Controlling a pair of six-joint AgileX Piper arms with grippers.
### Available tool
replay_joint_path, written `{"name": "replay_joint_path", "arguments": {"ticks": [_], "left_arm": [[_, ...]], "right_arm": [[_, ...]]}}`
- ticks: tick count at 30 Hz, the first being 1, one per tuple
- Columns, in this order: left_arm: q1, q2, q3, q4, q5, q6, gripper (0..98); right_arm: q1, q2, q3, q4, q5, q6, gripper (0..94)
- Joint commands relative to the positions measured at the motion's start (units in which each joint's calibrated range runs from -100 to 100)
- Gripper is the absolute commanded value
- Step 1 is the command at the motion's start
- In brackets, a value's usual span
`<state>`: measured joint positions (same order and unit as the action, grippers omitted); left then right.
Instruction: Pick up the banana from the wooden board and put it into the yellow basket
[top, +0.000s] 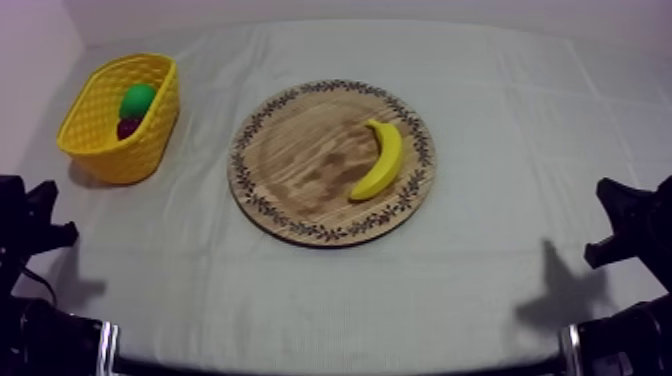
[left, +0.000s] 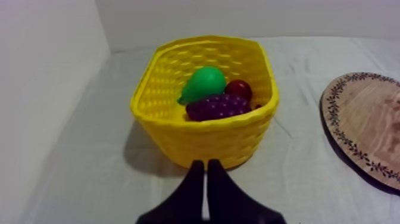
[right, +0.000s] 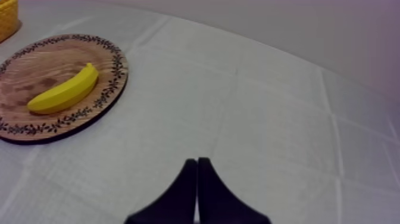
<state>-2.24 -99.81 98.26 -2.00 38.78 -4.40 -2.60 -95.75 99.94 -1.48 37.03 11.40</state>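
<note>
Grey-white cloth (top: 480, 290) covers the table. The banana (top: 380, 160) lies on the round wooden board (top: 300, 170), close to its patterned rim on my right. Well apart, at far left, the yellow basket (top: 125, 160) holds a pear (left: 205, 82), a bunch of grapes (left: 217, 107) and a small red fruit (left: 239, 89). My left gripper (left: 206, 164) hangs just before the basket, fingers pressed together on nothing. My right gripper (right: 197, 161), likewise a narrow wedge, hangs over bare cloth beside the board.

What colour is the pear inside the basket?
Green. The pear shows best in the left wrist view, lying in the yellow basket.
</note>
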Motion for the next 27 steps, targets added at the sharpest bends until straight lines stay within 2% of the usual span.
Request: {"name": "replay_joint_path", "arguments": {"ticks": [1, 27], "left_arm": [[0.0, 0.0, 0.0, 0.02, 0.0, 0.0, 0.0], [-1.2, 0.0, 0.0, 0.02, 0.0, 1.0, 0.0]], "right_arm": [[0.0, 0.0, 0.0, 0.0, 0.0, 0.0, 0.3], [0.0, 0.0, 0.0, 0.0, 0.0, 0.0, 0.3]]}}
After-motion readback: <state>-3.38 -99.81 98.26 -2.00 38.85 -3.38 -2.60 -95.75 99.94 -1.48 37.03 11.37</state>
